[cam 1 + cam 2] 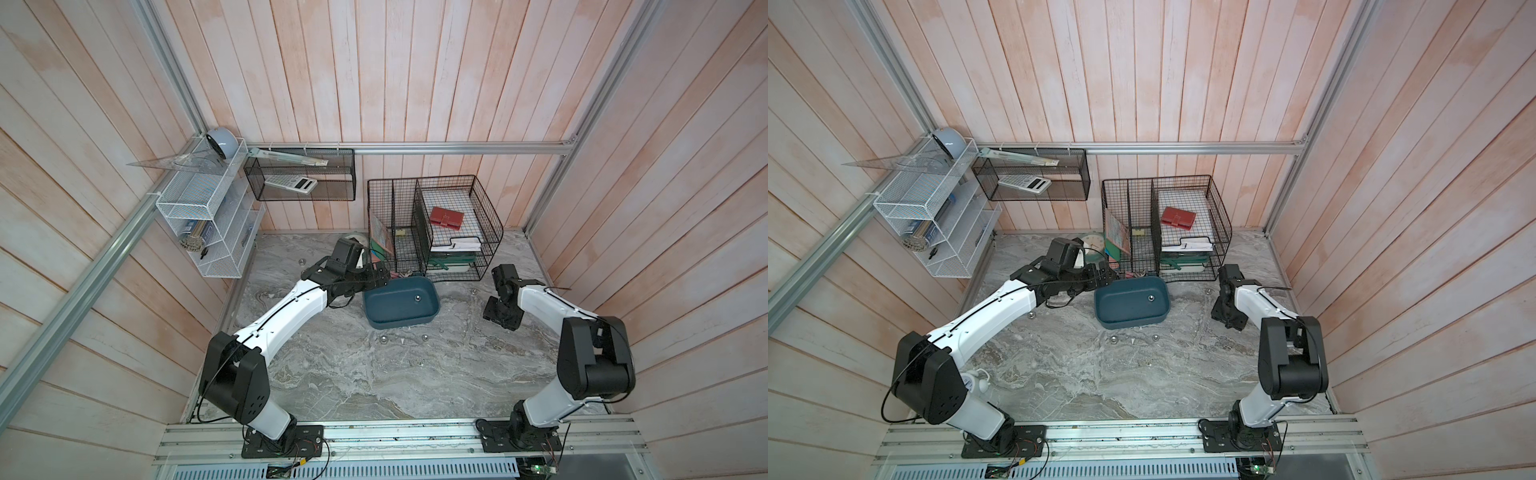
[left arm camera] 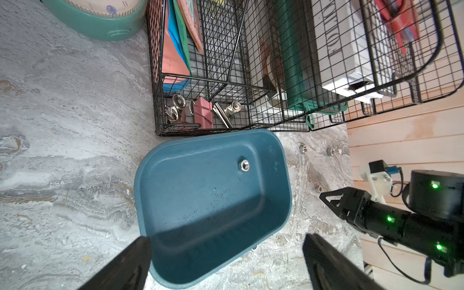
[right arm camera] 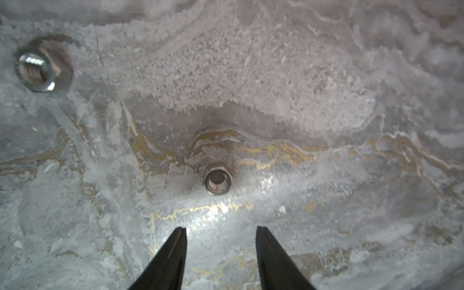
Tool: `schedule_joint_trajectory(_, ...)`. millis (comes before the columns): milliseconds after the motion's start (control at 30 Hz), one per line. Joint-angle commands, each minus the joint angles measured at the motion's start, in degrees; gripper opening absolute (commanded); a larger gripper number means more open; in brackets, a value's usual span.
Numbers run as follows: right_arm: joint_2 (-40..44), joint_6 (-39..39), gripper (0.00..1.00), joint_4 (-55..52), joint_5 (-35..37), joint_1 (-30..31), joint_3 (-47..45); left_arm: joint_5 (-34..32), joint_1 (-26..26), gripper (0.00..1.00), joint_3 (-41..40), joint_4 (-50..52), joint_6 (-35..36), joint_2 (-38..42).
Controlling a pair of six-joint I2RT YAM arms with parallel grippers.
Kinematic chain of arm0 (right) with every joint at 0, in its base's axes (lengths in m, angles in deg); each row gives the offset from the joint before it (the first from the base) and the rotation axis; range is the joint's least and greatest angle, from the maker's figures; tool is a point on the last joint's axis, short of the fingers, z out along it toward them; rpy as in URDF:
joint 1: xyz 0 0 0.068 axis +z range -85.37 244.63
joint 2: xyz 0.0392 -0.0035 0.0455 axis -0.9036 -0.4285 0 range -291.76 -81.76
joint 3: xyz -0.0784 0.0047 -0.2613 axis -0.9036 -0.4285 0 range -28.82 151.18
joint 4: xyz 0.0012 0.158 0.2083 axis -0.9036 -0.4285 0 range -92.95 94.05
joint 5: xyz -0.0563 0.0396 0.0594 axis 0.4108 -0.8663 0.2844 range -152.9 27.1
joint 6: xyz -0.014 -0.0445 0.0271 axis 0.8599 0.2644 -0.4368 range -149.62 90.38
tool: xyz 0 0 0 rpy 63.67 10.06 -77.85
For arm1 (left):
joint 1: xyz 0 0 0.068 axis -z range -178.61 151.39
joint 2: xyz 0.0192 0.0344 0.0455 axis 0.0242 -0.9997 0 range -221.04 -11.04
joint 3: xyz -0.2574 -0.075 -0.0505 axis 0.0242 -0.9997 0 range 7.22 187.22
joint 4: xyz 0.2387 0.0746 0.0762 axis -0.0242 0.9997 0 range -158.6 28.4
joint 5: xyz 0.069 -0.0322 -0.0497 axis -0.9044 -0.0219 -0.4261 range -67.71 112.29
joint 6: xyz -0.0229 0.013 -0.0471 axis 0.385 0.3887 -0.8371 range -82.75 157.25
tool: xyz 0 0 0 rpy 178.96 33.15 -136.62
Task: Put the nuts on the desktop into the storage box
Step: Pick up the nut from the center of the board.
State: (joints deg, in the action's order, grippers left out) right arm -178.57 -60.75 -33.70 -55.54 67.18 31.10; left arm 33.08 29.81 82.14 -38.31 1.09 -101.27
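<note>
Teal storage box (image 2: 213, 200), one nut (image 2: 244, 165) inside

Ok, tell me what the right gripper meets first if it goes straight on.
Probably the nut just ahead of the right gripper, in line with its open jaws; depth is unclear, so it may touch the desktop first.
</note>
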Motion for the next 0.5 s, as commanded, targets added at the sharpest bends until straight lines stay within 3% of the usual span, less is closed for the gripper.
schedule_joint_trajectory(0, -3.0, 1.8, 0.48, -0.2, -4.1, -1.4, 2.3, -1.4, 0.4, 1.0, 1.6, 0.6, 0.7, -0.2)
schedule_joint_trajectory(467, -8.6, 2.5, 0.42, 1.1, -6.1, -3.9, 4.8, -2.9, 0.5, 1.0, 0.7, 1.0, 0.2, 0.7)
